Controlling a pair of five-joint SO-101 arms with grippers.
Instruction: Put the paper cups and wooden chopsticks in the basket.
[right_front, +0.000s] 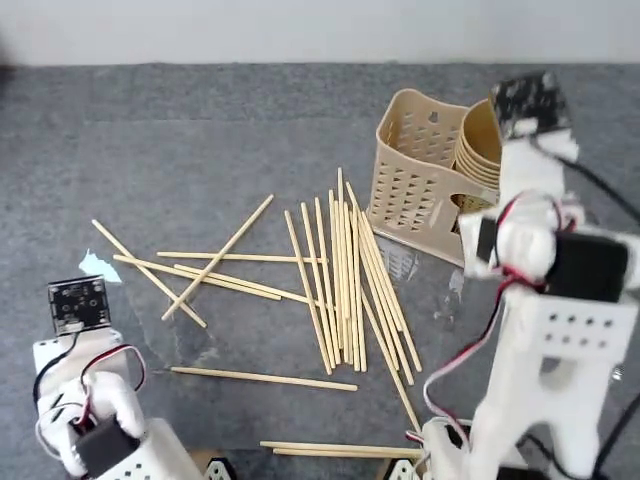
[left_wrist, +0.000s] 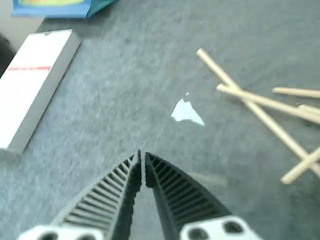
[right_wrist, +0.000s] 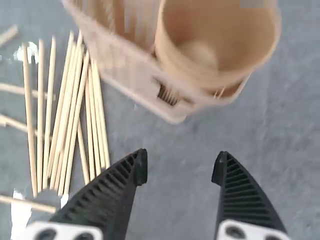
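A beige slotted basket (right_front: 420, 170) stands at the back right of the grey mat, and a stack of paper cups (right_front: 480, 150) sits inside it. In the right wrist view the cups (right_wrist: 215, 45) fill one end of the basket (right_wrist: 125, 65). Many wooden chopsticks (right_front: 345, 285) lie scattered over the middle of the mat, some bundled beside the basket (right_wrist: 75, 110). My right gripper (right_wrist: 179, 167) hangs open just in front of the basket, holding nothing. My left gripper (left_wrist: 142, 161) is shut and empty above bare mat at the front left, apart from the nearest chopsticks (left_wrist: 260, 102).
A white box (left_wrist: 35, 85) and a blue-edged item (left_wrist: 55, 7) lie on the mat beyond the left gripper. A small white scrap (left_wrist: 186, 112) lies on the mat. Two chopsticks (right_front: 340, 450) rest near the front edge between the arm bases.
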